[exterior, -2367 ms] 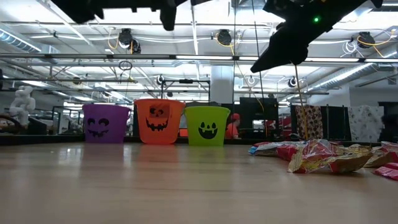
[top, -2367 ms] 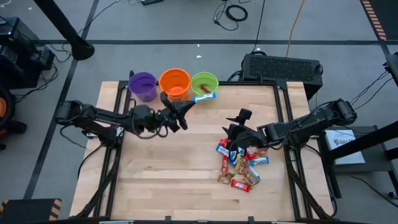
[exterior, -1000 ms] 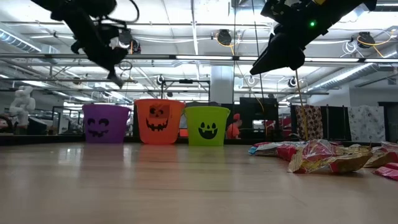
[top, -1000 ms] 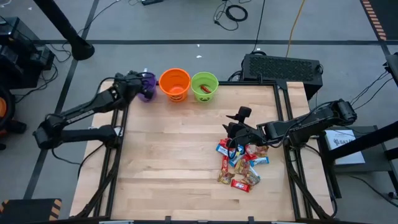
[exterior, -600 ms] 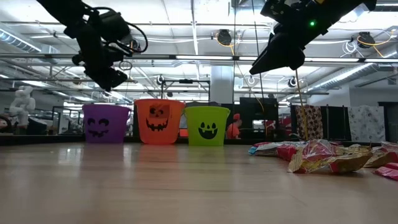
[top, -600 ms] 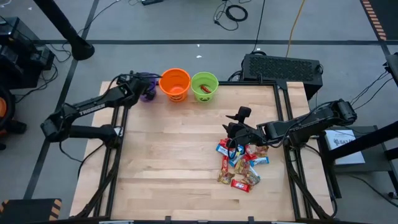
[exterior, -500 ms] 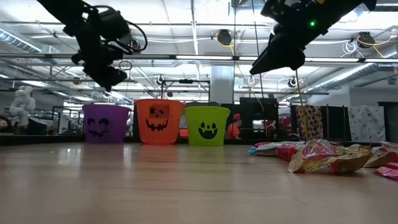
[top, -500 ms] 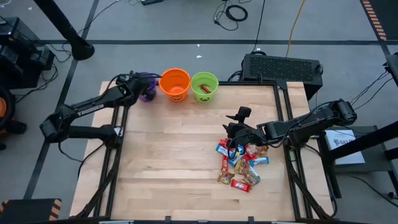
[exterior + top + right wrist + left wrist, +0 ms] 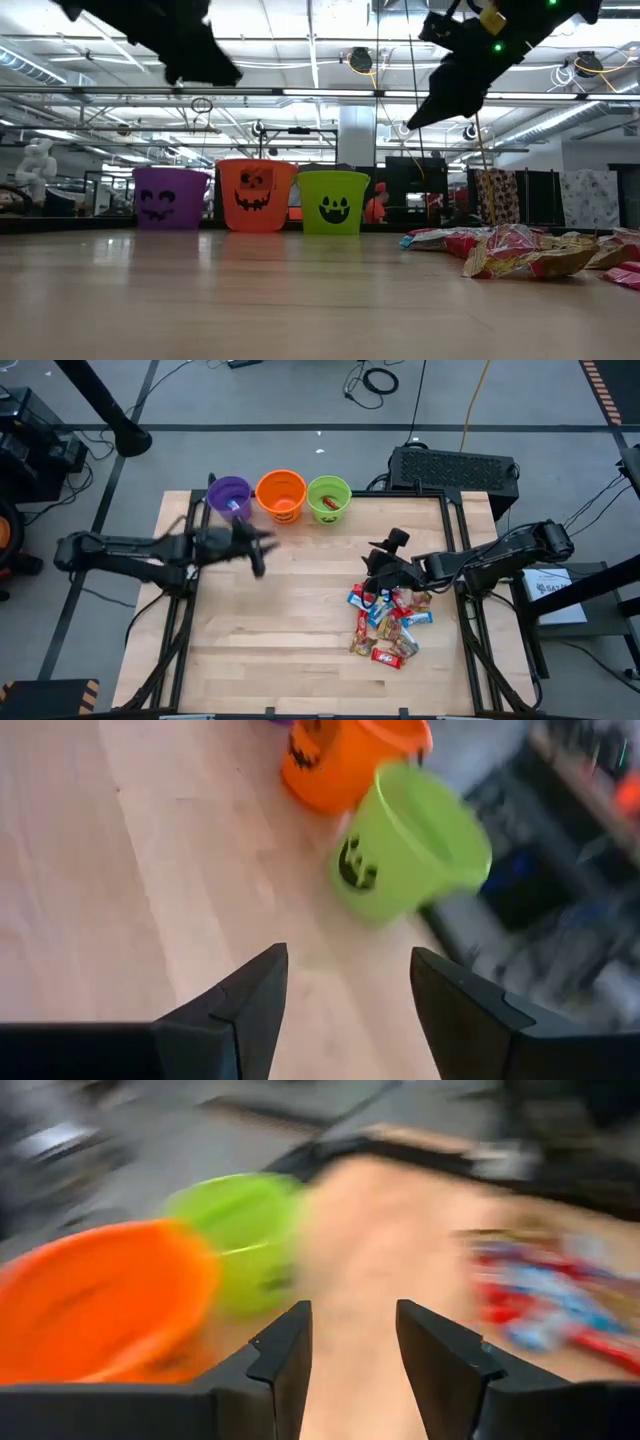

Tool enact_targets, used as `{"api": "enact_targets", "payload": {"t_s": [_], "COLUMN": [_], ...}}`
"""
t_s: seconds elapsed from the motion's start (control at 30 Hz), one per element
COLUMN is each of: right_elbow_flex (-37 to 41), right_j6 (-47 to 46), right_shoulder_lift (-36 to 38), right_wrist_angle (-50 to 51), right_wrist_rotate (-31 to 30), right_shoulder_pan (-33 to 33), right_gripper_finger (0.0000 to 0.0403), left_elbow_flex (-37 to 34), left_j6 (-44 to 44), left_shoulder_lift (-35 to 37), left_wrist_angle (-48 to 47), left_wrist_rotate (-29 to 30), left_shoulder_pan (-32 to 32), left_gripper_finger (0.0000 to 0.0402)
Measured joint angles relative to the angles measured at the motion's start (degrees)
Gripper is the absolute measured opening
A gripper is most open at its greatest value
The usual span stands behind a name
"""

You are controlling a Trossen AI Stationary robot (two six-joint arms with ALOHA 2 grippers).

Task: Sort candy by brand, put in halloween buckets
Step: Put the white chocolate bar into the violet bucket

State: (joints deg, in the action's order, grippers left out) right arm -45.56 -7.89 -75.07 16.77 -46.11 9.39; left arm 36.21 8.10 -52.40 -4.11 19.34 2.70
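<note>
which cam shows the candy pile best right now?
High view: the whole candy pile lies spread on the table, just below the right gripper. Low view catches it edge-on at the right; left wrist view shows only a blur; right wrist view shows none.

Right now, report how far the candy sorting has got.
Done: candy shows in the purple bucket and the green bucket. In hand: nothing; left gripper and right gripper are open and empty. Left: the candy pile on the table.
</note>
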Motion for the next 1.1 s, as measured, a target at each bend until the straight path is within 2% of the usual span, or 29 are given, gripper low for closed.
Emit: {"api": "enact_targets", "payload": {"t_s": [0.07, 0.17, 0.27, 0.37, 0.53, 0.7, 0.8, 0.9, 1.03, 1.1], "right_elbow_flex": [0.0, 0.0, 0.0, 0.0, 0.0, 0.0, 0.0, 0.8, 3.9, 4.7], "right_j6": [-10.6, -24.0, -34.5, -41.0, -42.6, -49.4, -50.3, -46.1, -35.7, -33.4], "right_shoulder_lift": [0.0, 0.0, 0.0, 0.0, 0.1, -0.2, -0.2, -0.2, -0.3, -0.3], "right_wrist_angle": [4.4, 11.6, 17.6, 20.1, 22.4, 38.3, 42.2, 38.3, 25.7, 22.8], "right_wrist_rotate": [0.6, 7.3, 13.8, 15.3, 19.4, 27.3, 28.1, 26.0, 23.2, 22.4], "right_shoulder_pan": [0.0, 0.0, 1.1, 3.7, 6.5, 3.8, 3.7, 4.6, 6.5, 7.1], "right_gripper_finger": [0.0203, 0.0203, 0.0203, 0.0203, 0.0203, 0.0203, 0.0203, 0.0203, 0.0203, 0.0203], "left_elbow_flex": [-2.2, -3.1, -3.2, -3.2, -3.2, -3.2, -3.2, -3.2, -3.2, -3.2], "left_j6": [-3.8, -8.6, -10.1, -10.2, -10.1, -10.2, -10.1, -10.0, -9.8, -8.6], "left_shoulder_lift": [-1.3, -2.7, -4.0, -5.0, -6.1, -6.3, -6.3, -6.3, -6.3, -6.3], "left_wrist_angle": [6.2, 11.8, 13.4, 13.8, 13.7, 13.3, 12.4, 11.4, 10.2, 10.0], "left_wrist_rotate": [-1.5, -5.7, -6.5, -6.4, -6.4, -6.9, -7.0, -7.1, -7.2, -7.2], "left_shoulder_pan": [-4.4, -8.6, -10.6, -11.0, -11.1, -11.1, -11.1, -11.1, -11.1, -11.1], "left_gripper_finger": [0.0154, 0.0154, 0.0154, 0.0154, 0.0155, 0.0155, 0.0155, 0.0155, 0.0155, 0.0155]}}
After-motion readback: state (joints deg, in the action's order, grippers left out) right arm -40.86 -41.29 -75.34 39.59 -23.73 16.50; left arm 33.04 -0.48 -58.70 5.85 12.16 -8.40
